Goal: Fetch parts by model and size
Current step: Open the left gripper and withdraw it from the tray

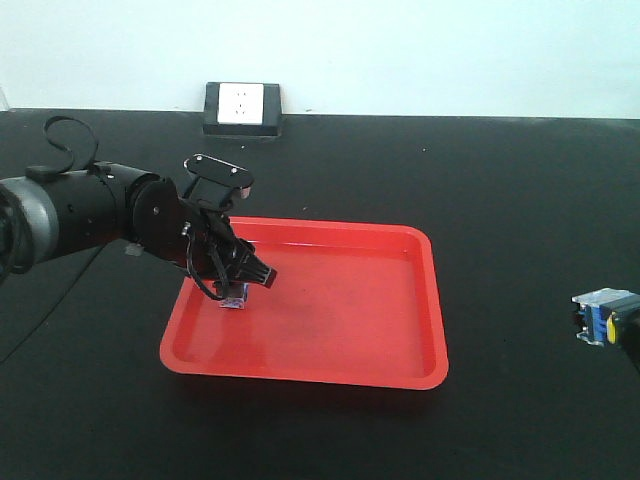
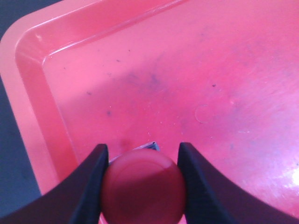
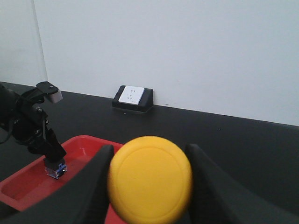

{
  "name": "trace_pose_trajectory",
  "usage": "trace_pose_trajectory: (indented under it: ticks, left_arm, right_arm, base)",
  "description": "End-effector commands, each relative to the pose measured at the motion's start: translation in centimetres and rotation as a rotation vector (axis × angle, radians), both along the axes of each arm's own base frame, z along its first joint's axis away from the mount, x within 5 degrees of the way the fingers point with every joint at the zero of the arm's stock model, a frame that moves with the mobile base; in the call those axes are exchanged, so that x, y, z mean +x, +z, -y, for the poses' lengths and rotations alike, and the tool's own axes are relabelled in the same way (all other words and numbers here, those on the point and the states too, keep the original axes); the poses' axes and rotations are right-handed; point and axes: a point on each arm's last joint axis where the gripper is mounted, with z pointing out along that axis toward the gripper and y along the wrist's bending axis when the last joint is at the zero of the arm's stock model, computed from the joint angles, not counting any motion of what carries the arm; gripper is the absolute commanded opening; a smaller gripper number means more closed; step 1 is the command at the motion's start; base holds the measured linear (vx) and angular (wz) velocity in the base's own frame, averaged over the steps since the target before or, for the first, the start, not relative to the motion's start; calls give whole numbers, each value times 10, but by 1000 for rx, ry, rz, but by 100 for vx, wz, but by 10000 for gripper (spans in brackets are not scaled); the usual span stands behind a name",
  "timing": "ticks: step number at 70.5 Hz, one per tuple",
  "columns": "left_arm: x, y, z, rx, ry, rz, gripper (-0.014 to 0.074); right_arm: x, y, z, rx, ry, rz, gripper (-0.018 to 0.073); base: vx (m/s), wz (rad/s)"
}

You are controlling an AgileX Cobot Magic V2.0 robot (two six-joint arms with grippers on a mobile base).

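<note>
My left gripper (image 1: 243, 283) is shut on the red-capped push-button switch (image 1: 233, 298) at the left side of the red tray (image 1: 400, 370). In the left wrist view the red cap (image 2: 144, 186) fills the gap between the black fingers (image 2: 91, 182). Its blue-grey base is at the tray floor; I cannot tell whether it touches. My right gripper (image 1: 622, 325) is at the far right edge, above the black table, shut on the yellow-capped switch (image 1: 597, 314). In the right wrist view the yellow cap (image 3: 149, 184) sits between the fingers (image 3: 93, 186).
A white wall socket in a black box (image 1: 242, 107) stands at the table's back edge and also shows in the right wrist view (image 3: 133, 96). The red tray's raised rim (image 2: 28, 116) runs close to the left of my left gripper. The table top is black.
</note>
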Motion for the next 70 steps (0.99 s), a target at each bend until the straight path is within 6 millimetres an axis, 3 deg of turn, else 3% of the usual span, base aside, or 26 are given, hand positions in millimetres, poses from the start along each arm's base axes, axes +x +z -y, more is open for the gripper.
trace_pose_trajectory:
  ticks: [1, 17, 28, 41, 56, 62, 70]
  left_arm:
    - [5, 26, 4, -68, 20, 103, 197]
    - [6, 23, 5, -95, 50, 85, 416]
    - [4, 36, 4, -129, 71, 123, 519]
    - [-17, 97, -6, -185, 49, 276, 534]
    - [-69, 181, -29, -250, 12, 479, 534]
    - [-96, 201, -41, -267, -2, 556, 534]
    - [-134, 209, -58, -302, 1, 619, 534]
  right_arm:
    - [1, 17, 1, 25, -9, 99, -10]
    - [1, 17, 1, 25, -9, 99, -10]
    - [1, 17, 1, 25, -9, 99, -10]
    - [1, 17, 1, 25, -9, 99, -10]
    - [1, 17, 1, 25, -9, 99, -10]
    - [1, 17, 1, 25, -9, 100, -10]
    - [1, 17, 1, 25, -9, 100, -10]
  base:
    - [0, 0]
    - [0, 0]
    - [0, 0]
    - [0, 0]
    - [0, 0]
    - [0, 0]
    - [0, 0]
